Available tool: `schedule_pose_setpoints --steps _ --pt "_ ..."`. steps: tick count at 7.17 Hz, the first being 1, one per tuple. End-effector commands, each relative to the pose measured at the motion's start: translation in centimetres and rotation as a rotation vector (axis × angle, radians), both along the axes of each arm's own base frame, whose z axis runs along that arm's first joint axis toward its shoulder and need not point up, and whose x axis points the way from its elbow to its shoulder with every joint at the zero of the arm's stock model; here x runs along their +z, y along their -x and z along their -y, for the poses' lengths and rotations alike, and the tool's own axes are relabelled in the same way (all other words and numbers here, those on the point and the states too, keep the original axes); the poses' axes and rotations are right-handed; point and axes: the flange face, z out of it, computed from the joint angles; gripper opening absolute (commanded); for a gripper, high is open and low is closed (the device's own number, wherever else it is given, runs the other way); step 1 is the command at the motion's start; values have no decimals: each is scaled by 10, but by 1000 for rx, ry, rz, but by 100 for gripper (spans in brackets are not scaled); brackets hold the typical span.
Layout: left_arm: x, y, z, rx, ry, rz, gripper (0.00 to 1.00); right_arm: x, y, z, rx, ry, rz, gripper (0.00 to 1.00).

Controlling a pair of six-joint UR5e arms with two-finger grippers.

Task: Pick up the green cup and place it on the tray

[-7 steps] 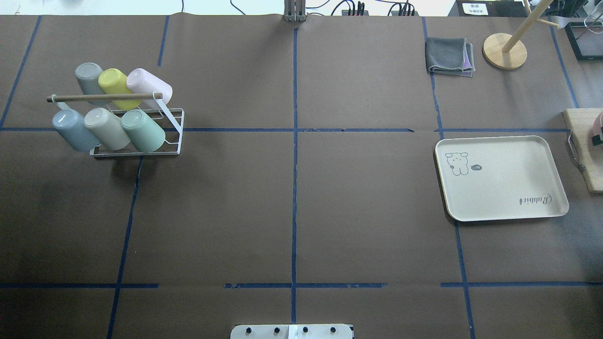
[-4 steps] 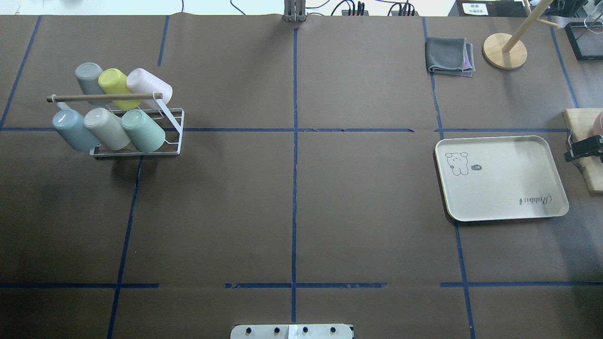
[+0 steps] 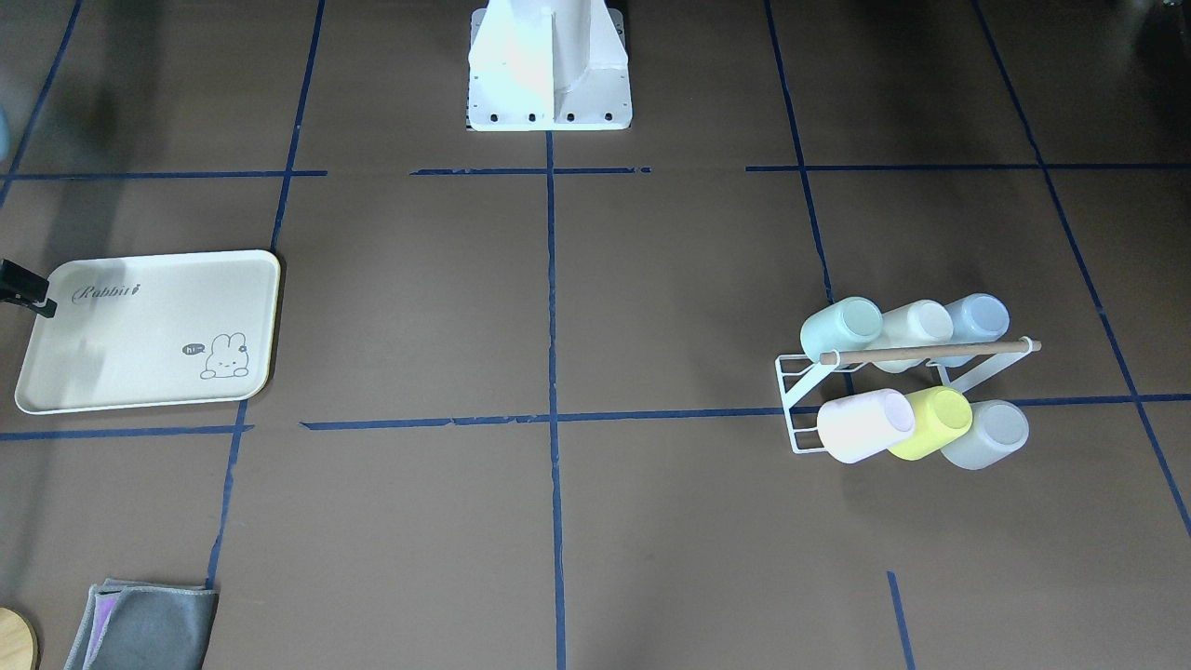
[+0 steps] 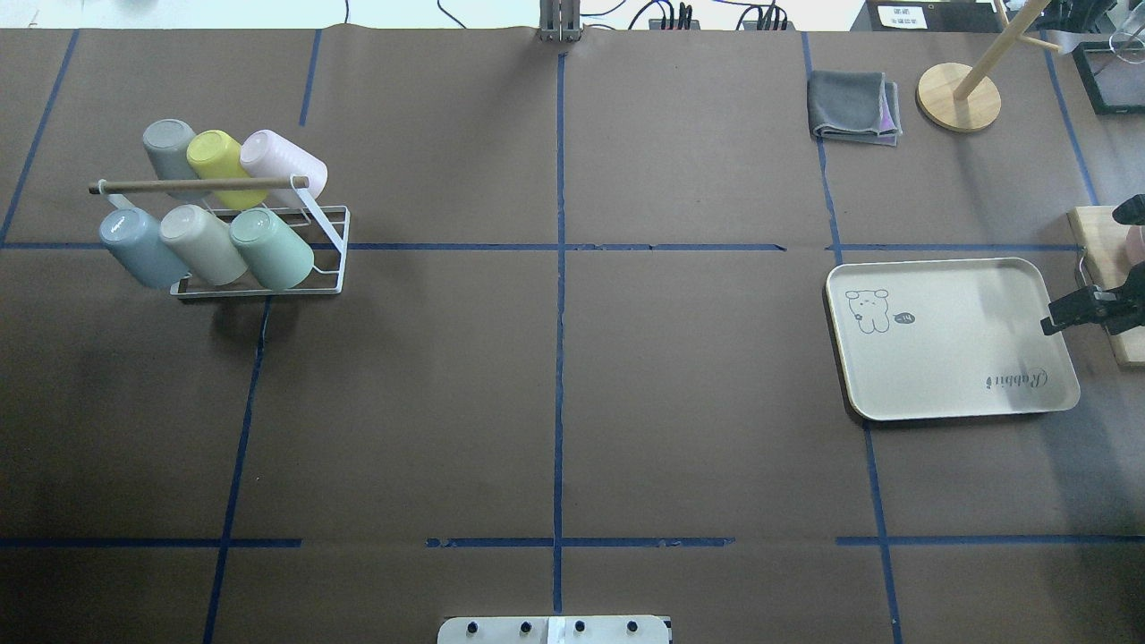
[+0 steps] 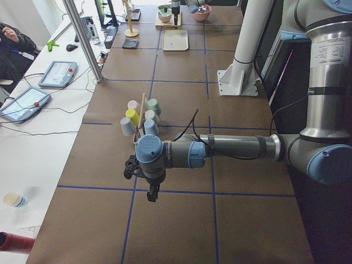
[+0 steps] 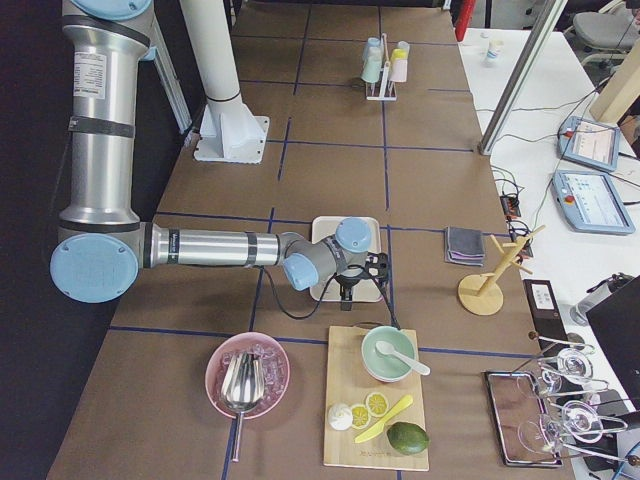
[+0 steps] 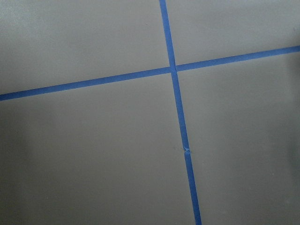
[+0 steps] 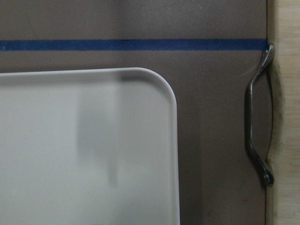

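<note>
— Where do we see the green cup?
— We find it tilted on the white wire rack, in the row nearer the robot, at the end toward the table's middle, just beside a cream cup. It is well apart from the tray, which lies flat on the table's other side.
— And what can we say of the grippers?
— We see the right gripper at the tray's outer rim, between the tray and a wooden board. We cannot tell whether its fingers are apart or together. The left gripper shows only in the left side view, hanging over the brown table on the near side of the rack, so we cannot tell its state either. Neither one touches the cup
</note>
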Motion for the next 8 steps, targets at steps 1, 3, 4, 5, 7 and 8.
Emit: schedule_pose_setpoints --steps 1,3,4,5,7,8 --pt "-1 0 1 0 -1 0 100 5 6 -1 -9 1 -15 90" --pt "-1 0 1 0 -1 0 100 5 16 -3 -28 -2 -21 85" --pt "-1 0 2 1 -3 2 100 6 18 -5 -33 0 -23 84" --pt "-2 0 2 1 -4 2 100 11 18 -5 -36 7 -24 82" --pt "-1 0 3 1 -4 2 100 10 20 -3 -35 9 -23 81" --pt "-1 0 3 1 -4 2 100 12 20 -3 -36 12 -25 81"
